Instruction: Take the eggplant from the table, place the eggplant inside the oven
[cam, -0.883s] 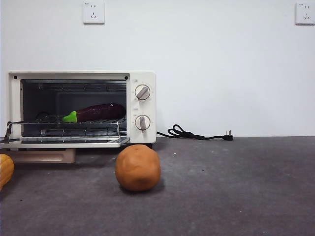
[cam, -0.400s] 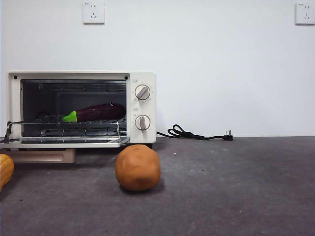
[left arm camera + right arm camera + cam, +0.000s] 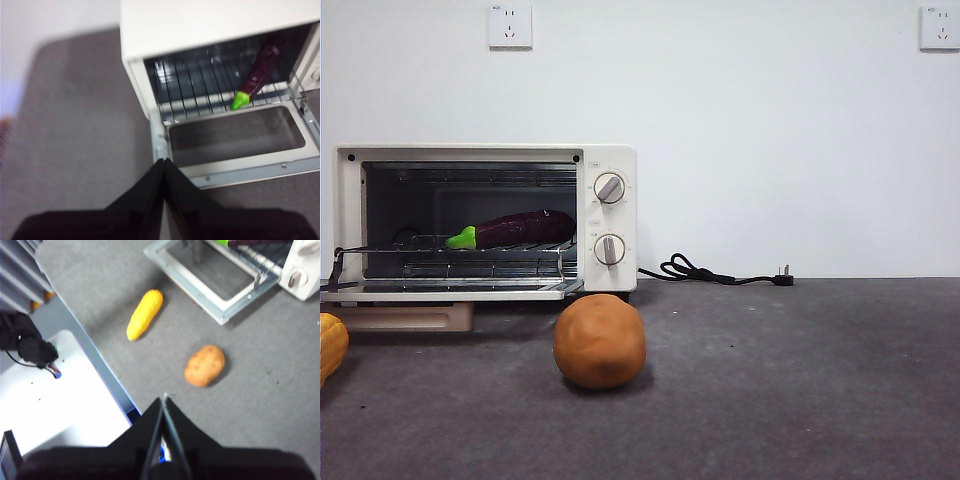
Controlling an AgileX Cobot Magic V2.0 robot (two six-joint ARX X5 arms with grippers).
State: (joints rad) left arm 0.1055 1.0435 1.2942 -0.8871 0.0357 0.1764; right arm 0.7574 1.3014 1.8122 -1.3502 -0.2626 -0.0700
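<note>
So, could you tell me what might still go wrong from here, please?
The eggplant already lies on the oven rack, so little is left.
1. It lies near the rack's front with the door down; a bump could roll it out.
2. The shut left gripper hovers near the door's corner and might clip it when moving.

Oven (image 3: 485, 222) mouth: we find it open, its door (image 3: 450, 290) folded flat toward us. The eggplant (image 3: 512, 229) lies along the rack, with room above it. Before the door's right end stands the brown ball (image 3: 600, 340); at the near left edge, the yellow item (image 3: 330, 345). Right of the oven, the counter (image 3: 800, 380) bears only a cord (image 3: 715, 272) along the far wall.
</note>
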